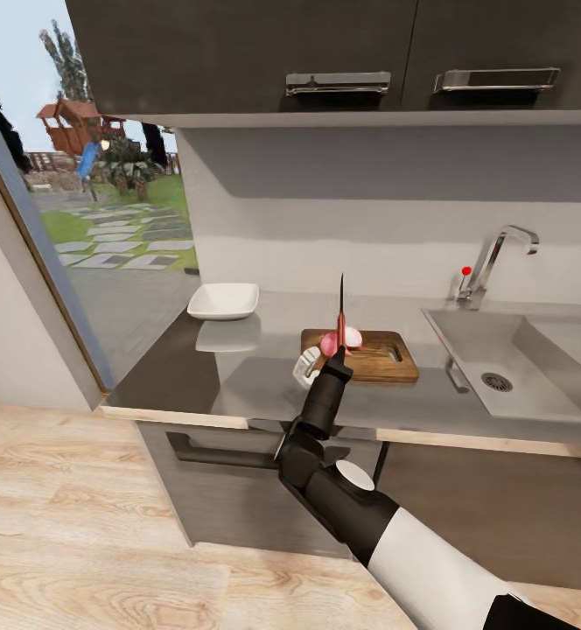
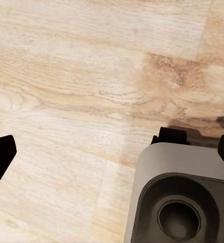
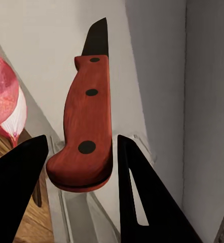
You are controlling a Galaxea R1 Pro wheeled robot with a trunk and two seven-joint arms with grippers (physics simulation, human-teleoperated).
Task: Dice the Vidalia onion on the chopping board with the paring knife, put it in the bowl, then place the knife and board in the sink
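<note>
A steel countertop [image 1: 238,376] runs under dark wall cabinets [image 1: 325,52]. The right gripper [image 1: 336,350] is clamped on a red-handled knife [image 1: 340,319], blade pointing straight up, at the left end of the wooden chopping board [image 1: 369,357]. A pinkish onion [image 1: 347,338] rests on the board beside it. The white bowl [image 1: 224,300] sits well apart near the counter's left edge; the sink [image 1: 500,354] lies right of the board. The left gripper [image 2: 112,147] hangs over wooden floor [image 2: 81,76], fingers apart and holding nothing.
</note>
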